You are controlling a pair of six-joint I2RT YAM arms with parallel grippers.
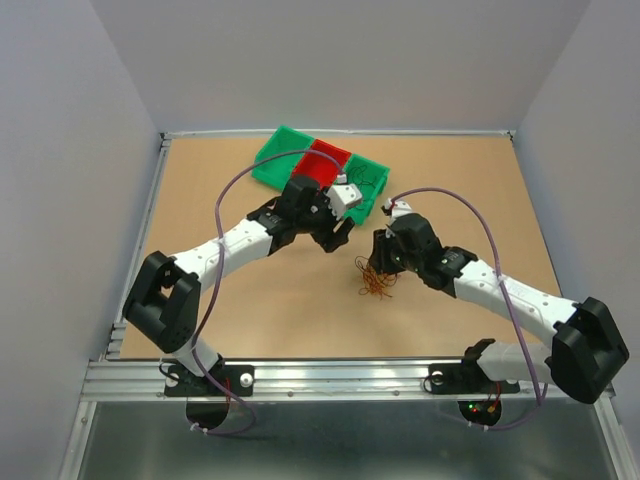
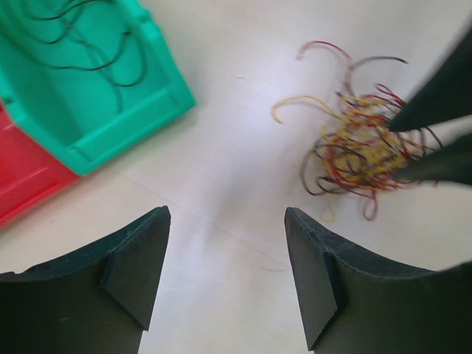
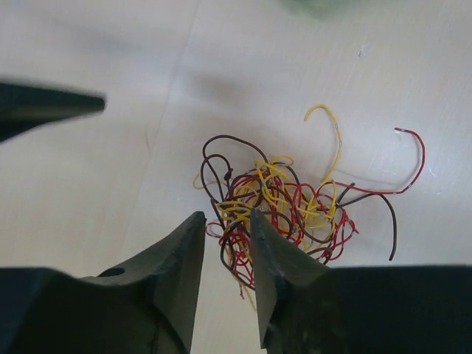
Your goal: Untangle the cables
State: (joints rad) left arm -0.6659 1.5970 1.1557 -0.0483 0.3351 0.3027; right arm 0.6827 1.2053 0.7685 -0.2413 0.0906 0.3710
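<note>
The cables (image 1: 377,281) are one tangled clump of thin red, yellow and dark brown strands on the table. In the right wrist view the clump (image 3: 287,203) lies just ahead of my right gripper (image 3: 226,217). Its jaws stand a narrow gap apart, with the clump's left edge strands between the fingertips. My left gripper (image 2: 227,214) is wide open and empty over bare table, left of the clump (image 2: 361,147). In the top view the right gripper (image 1: 380,262) is at the clump and the left gripper (image 1: 335,237) is up and to its left.
A green bin (image 1: 285,152) and a red bin (image 1: 325,160) sit at the back of the table, behind the left gripper. The green bin (image 2: 96,88) holds a few thin black wires (image 2: 88,44). The right gripper's fingers (image 2: 435,96) show in the left wrist view.
</note>
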